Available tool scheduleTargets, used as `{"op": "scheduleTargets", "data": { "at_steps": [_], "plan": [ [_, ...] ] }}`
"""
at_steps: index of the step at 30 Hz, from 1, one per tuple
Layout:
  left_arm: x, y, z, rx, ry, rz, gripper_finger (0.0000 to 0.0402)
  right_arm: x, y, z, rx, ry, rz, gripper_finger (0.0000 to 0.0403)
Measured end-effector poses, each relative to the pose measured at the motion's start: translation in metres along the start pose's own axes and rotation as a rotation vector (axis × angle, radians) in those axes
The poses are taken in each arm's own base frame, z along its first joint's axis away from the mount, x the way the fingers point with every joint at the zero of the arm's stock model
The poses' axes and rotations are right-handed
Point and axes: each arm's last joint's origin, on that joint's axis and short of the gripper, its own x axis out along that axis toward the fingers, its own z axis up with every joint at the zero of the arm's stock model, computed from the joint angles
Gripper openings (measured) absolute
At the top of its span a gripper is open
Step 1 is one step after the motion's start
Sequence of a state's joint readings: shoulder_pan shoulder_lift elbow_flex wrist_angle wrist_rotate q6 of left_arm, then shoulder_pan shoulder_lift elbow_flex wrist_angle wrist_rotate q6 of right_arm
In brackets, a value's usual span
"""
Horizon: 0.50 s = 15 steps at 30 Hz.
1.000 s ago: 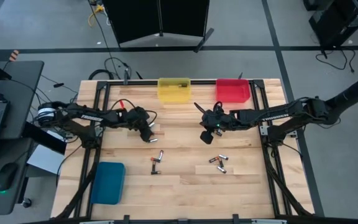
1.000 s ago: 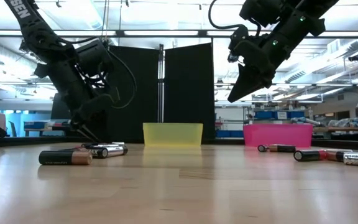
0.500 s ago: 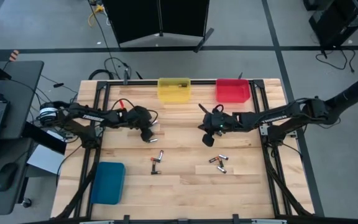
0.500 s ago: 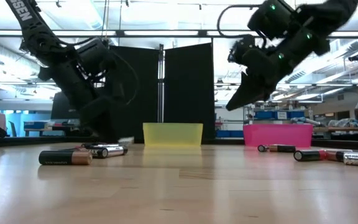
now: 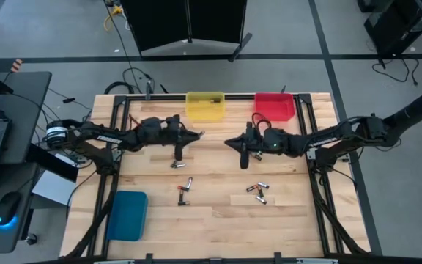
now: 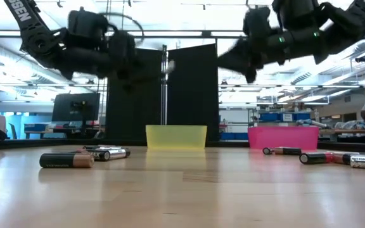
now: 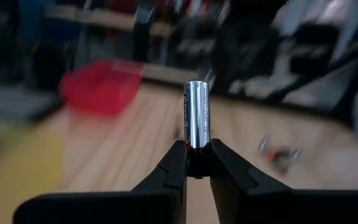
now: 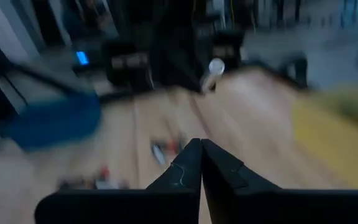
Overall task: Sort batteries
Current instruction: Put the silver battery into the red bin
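Nearest the front edge of the desk, loose batteries are seen: a black-and-copper cell with two slimmer ones behind it toward the left side, and a small cluster toward the right side. A blue bin sits at the front left corner.

Above the middle of the desk, the left pincer is held aloft, clenched on the lower end of a silvery battery, most of which stands proud of the fingertips. The right pincer is raised opposite it, its jaws pressed together with nothing seen between them.

At the far edge, a yellow bin is placed near the centre and a red bin toward the right.

Risk is judged to lie in the shallow grip: with so little of the cell held, it could pivot or slip out during a fast swing. The two pincers are close together, so contact between them is possible. A release from height could let the cell bounce out of the bin.
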<state>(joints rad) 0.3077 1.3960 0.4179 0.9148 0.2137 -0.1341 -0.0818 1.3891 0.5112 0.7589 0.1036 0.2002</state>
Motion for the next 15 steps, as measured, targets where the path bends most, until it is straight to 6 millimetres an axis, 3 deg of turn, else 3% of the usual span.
{"op": "scheduleTargets", "data": {
  "at_steps": [6,15],
  "plan": [
    [0.007,-0.005,0.025,0.045,-0.131,-0.115,0.0048,0.004,0.006,0.029,-0.041,-0.19,0.033,0.0061],
    [0.026,-0.008,0.064,0.137,-0.185,-0.215,0.0048,0.012,0.014,0.062,-0.088,-0.294,0.045,0.0142]
  ]
}}
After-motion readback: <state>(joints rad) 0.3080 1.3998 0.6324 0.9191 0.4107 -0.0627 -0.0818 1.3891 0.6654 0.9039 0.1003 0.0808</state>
